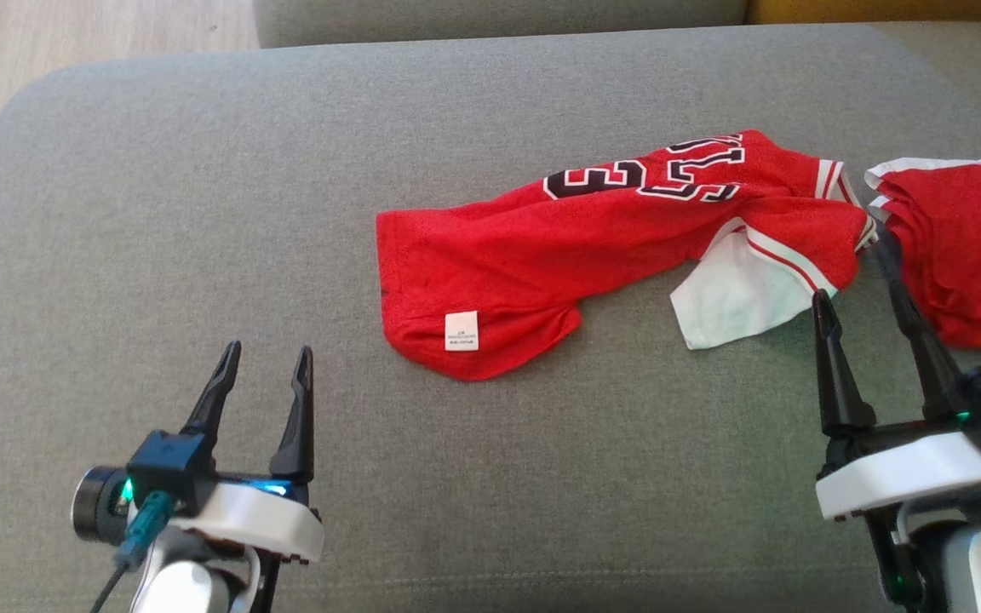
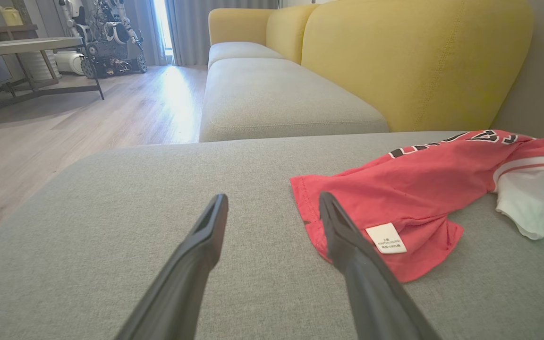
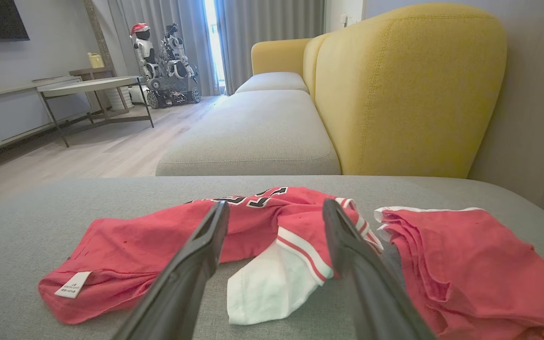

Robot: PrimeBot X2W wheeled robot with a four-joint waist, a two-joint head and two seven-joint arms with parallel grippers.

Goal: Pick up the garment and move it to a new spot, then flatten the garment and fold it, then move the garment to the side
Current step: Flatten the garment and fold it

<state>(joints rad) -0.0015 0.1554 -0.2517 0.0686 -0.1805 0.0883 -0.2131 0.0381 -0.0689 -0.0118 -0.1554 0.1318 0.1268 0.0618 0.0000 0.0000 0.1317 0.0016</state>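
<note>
A red garment (image 1: pixel 542 255) lies crumpled on a wide grey cushion (image 1: pixel 158 213), stretched crosswise in the head view, right of the middle. Black numerals (image 1: pixel 627 174) edged in white show on its far side, partly folded under. A small white label (image 1: pixel 461 330) sits on the near left corner, where the cloth bunches into a rounded fold. At the right end, a white lining (image 1: pixel 725 294) with a red-striped border is turned outward and rests flat on the cushion.

Just beyond that end lies a second red garment (image 1: pixel 967 247) with white trim, wrinkled, its edge close beside the first one's.

The left hand (image 1: pixel 269 353) hovers low over bare cushion at the lower left, well apart from the garment, its two dark fingers spread wide with nothing between them. In the left wrist view, the labelled corner lies just past the right finger.

The right hand (image 1: pixel 852 271) is at the lower right, also spread wide and gripping nothing. Its fingers point at the striped end; the farther one reaches into the gap between the two garments and may brush the cloth, though contact cannot be made out.

A yellow backrest (image 3: pixel 409 85) rises behind the cushion, and a wooden floor (image 2: pixel 64 132) runs off to the left.
</note>
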